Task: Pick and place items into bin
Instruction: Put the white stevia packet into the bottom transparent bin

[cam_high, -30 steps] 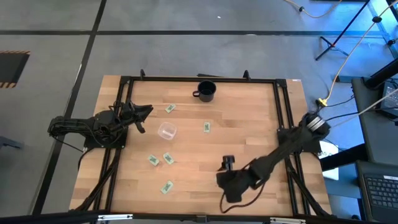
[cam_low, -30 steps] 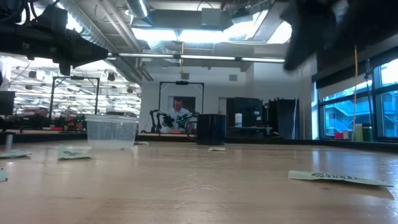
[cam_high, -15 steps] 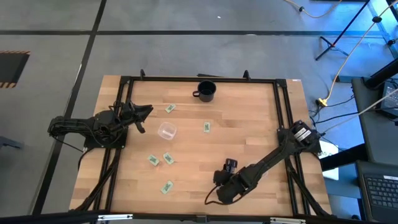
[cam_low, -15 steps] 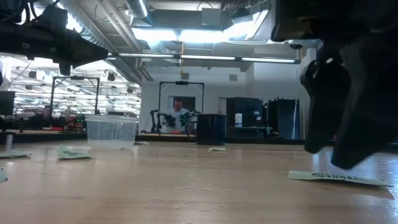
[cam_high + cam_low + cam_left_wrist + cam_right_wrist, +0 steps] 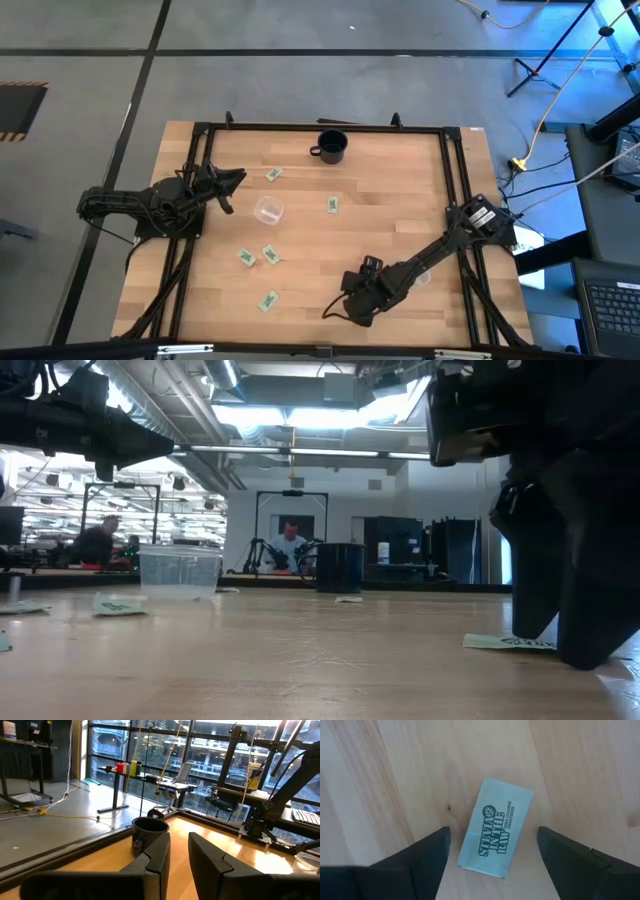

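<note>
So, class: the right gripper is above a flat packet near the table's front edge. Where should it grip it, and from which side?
Probably straight down from above, fingers closing across the packet's two long edges at mid-length. It lies flat on the table, so there is no side to reach under. The open right gripper already straddles it; the packet sits slightly tilted between its fingers.

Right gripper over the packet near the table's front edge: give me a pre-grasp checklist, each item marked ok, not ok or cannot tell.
1. Right gripper open, fingers either side of the packet: ok.
2. Packet lying flat on the table, printed face up: ok.
3. Nothing else between the fingers: ok.
4. Fingertips down at table level: cannot tell; the low view shows the gripper close to the surface, contact unclear.
5. Clear bin upright and open: ok.
6. Left gripper waiting at the table's left side, beside the bin and not over it: ok.
</note>
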Controlling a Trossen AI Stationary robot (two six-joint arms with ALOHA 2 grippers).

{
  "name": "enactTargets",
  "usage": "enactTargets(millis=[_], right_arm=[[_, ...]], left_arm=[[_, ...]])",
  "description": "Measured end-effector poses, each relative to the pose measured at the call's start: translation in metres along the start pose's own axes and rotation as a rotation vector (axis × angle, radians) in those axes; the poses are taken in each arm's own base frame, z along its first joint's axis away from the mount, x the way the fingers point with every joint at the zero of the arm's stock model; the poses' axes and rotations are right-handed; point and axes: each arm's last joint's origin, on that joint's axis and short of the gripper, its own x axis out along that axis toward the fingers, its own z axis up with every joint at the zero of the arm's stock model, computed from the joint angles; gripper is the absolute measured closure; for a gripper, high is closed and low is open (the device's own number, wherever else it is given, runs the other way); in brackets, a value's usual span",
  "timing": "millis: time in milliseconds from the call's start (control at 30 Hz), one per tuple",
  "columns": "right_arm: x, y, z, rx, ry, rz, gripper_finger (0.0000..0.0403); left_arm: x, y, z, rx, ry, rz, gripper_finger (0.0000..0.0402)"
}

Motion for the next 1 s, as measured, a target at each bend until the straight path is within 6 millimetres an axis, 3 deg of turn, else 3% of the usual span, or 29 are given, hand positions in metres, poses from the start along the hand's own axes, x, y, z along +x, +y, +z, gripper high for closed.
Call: enactTargets(millis=[433,1000], right_arm=[[0.0015,-0.0028,-0.001,-0.025,0.028,-0.009,0.0208],[0.0018,-0.0034,-0.002,-0.033,0.028,-0.02,0.028]], left_arm=[[0.0,0.0,0.0001,0.0,0.0,0.0,0.0338],[0.0,0.0,0.0,0.001,0.0,0.0,0.0336]])
